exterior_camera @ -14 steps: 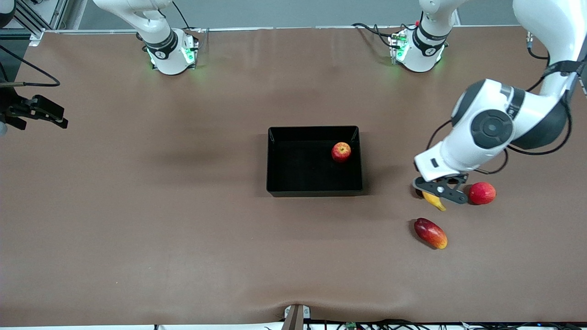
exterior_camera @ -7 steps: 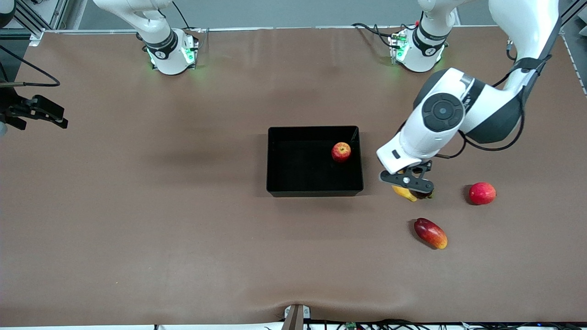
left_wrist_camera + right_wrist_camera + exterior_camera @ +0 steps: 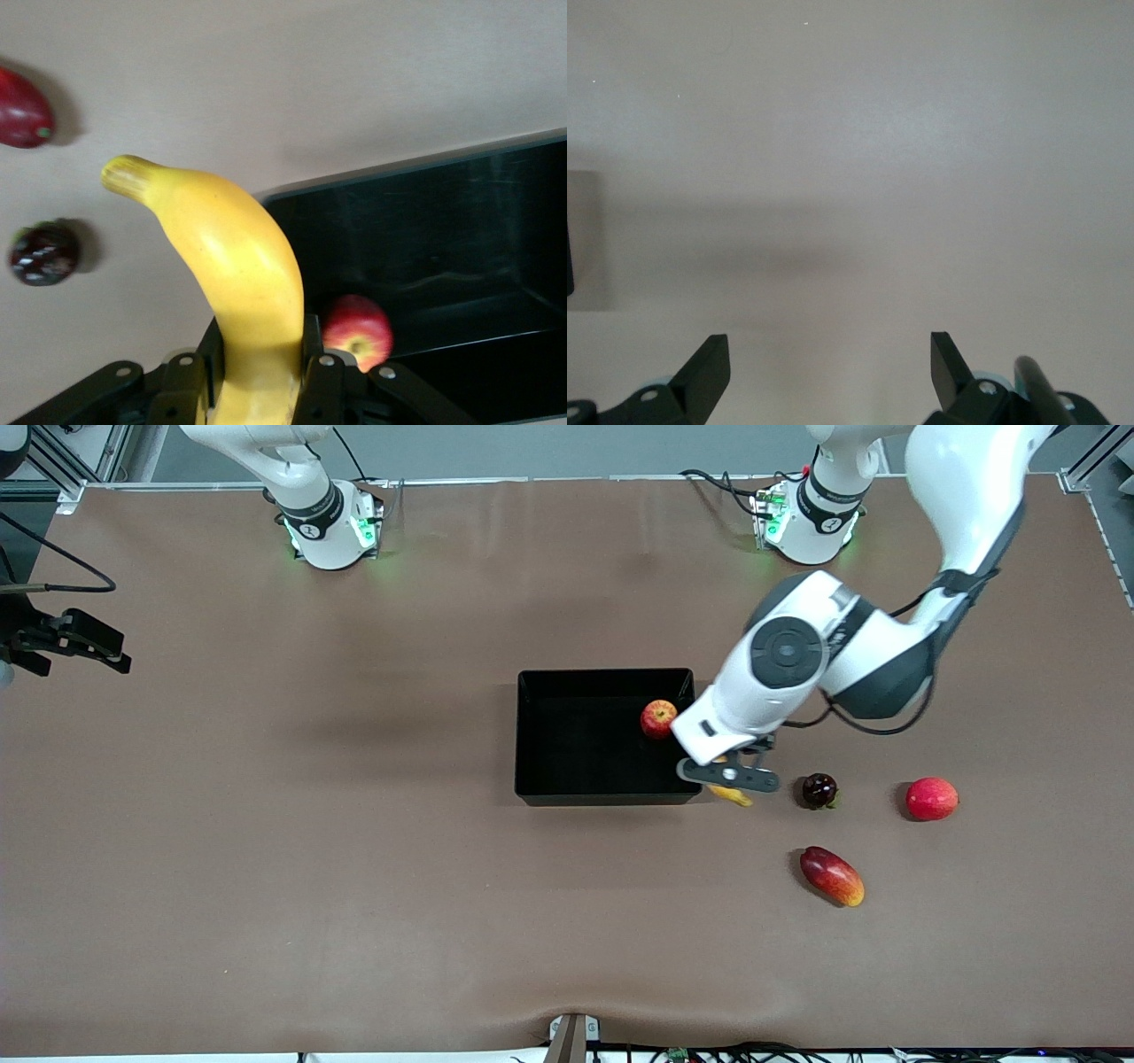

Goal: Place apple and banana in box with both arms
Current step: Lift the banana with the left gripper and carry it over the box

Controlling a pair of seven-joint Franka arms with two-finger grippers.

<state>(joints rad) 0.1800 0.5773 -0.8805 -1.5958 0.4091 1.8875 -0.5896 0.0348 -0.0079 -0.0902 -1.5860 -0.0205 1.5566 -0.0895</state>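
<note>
The left tool hangs over the worktop at the corner of the box that lies nearest the front camera at the left arm's end, clamped on the banana. In the left wrist view the two fingers press the banana from both sides low on its body, and the fruit curves away from the tool to its stalk end, with bare worktop under its far half. In the front view only the banana's yellow tip shows, poking out from the tool toward 5 o'clock. The apple lies inside the box, close to the wall at the left arm's end, at about 10 o'clock from the left tool; the left wrist view shows the apple just beside the gripped banana. On the bare worktop toward the left arm's end sit a small dark fruit, at 3 o'clock from the tool, a plain red round fruit past it on the same line, and an oblong red-and-yellow fruit at about 4 o'clock, nearer the front camera. The right tool waits with its fingers spread wide apart over bare worktop at the right arm's end.
</note>
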